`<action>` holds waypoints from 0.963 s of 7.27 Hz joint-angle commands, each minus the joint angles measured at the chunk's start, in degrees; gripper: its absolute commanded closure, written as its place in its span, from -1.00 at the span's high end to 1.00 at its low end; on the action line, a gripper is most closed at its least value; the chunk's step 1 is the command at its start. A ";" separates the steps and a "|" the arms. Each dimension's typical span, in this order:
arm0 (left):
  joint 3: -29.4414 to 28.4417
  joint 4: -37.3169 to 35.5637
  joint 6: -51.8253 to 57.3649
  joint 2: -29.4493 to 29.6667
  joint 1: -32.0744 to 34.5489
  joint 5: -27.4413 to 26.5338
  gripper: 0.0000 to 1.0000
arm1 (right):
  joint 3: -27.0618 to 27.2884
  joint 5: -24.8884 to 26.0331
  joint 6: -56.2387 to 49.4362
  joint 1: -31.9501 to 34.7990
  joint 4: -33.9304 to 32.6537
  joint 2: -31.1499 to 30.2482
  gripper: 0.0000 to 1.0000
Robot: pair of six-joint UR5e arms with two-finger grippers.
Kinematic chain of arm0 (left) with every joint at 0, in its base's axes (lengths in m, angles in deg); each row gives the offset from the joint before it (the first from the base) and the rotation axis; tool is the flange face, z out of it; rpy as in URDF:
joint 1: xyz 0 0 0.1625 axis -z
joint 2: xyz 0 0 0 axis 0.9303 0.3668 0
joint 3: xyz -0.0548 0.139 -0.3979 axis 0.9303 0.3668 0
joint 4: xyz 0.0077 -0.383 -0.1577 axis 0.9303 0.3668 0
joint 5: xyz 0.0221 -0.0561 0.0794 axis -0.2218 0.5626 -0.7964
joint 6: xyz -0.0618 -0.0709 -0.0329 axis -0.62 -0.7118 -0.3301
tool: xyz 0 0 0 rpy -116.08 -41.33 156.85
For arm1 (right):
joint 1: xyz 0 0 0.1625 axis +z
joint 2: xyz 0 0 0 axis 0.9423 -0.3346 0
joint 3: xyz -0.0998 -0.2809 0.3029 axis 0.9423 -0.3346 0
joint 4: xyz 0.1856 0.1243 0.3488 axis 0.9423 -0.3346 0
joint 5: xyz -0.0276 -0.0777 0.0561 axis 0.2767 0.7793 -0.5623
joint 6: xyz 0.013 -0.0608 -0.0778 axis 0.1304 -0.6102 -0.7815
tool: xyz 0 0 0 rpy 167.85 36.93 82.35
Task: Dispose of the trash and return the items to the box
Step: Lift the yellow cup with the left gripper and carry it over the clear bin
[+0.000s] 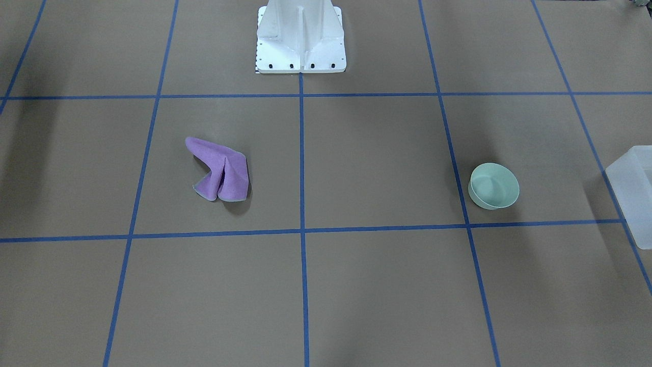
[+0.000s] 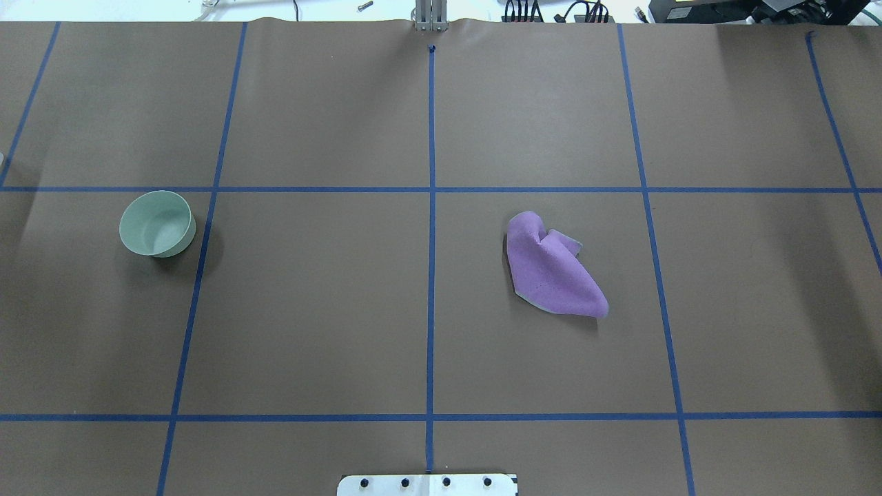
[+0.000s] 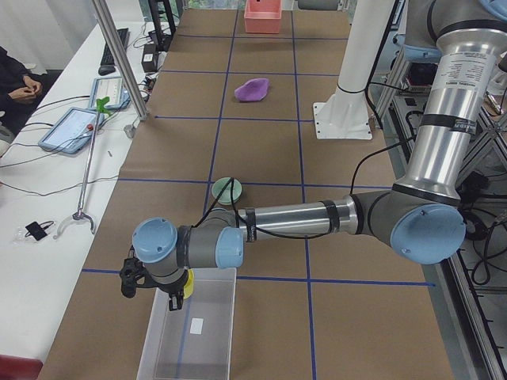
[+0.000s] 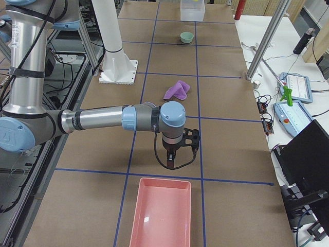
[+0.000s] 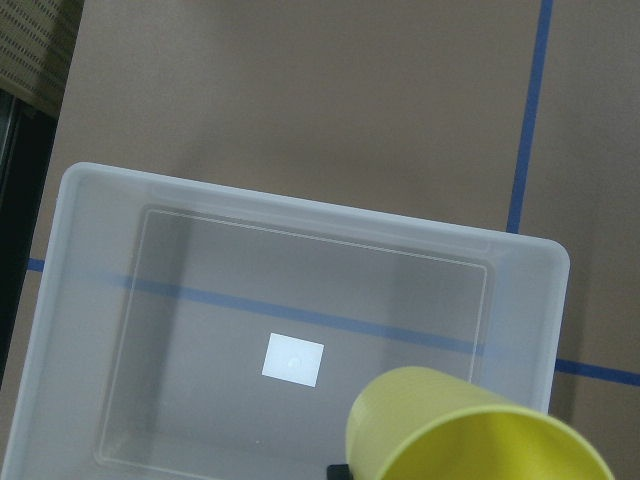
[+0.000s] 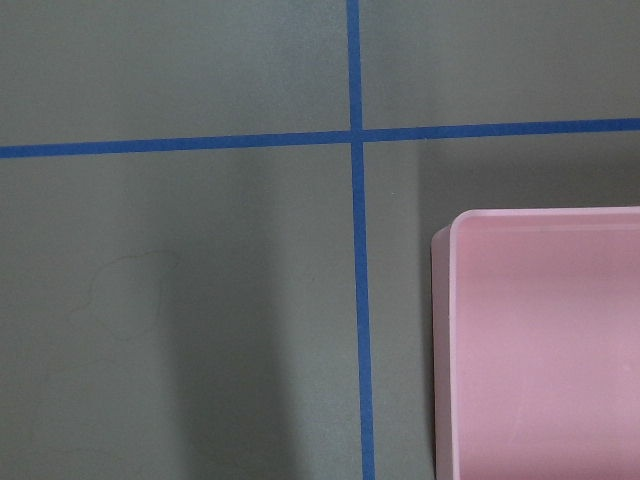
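My left gripper (image 3: 176, 294) holds the yellow cup (image 5: 470, 430) tilted above the translucent box (image 5: 300, 205), over its near corner. The cup also shows in the exterior left view (image 3: 188, 283), over the box's (image 3: 150, 340) far end. The box holds nothing but a white label. The mint-green bowl (image 2: 156, 224) stands upright on the table's left side, apart from the box (image 1: 631, 193); it also shows in the front view (image 1: 493, 186). My right gripper (image 4: 172, 162) hangs over bare table beside the pink tray (image 4: 162, 216); I cannot tell whether it is open or shut.
A crumpled purple cloth (image 2: 551, 269) lies right of centre, also in the front view (image 1: 221, 171). The pink tray (image 6: 550, 340) sits at the table's right end. The white robot base (image 1: 300, 38) stands at the table's middle edge.
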 commanded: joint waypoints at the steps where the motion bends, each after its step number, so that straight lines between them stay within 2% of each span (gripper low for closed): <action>1: -1.75 7.62 -6.10 -2.60 -4.03 0.27 -1.00 | 0.10 0.04 0.00 -0.21 0.00 0.07 1.00; 3: -1.75 8.62 -6.91 -3.85 -5.89 2.01 -1.00 | 0.36 0.04 0.00 -0.30 0.00 0.07 1.00; 7: -2.28 8.79 -6.82 -4.99 -9.05 2.03 -1.00 | 0.45 0.04 0.00 -0.48 0.00 0.07 1.00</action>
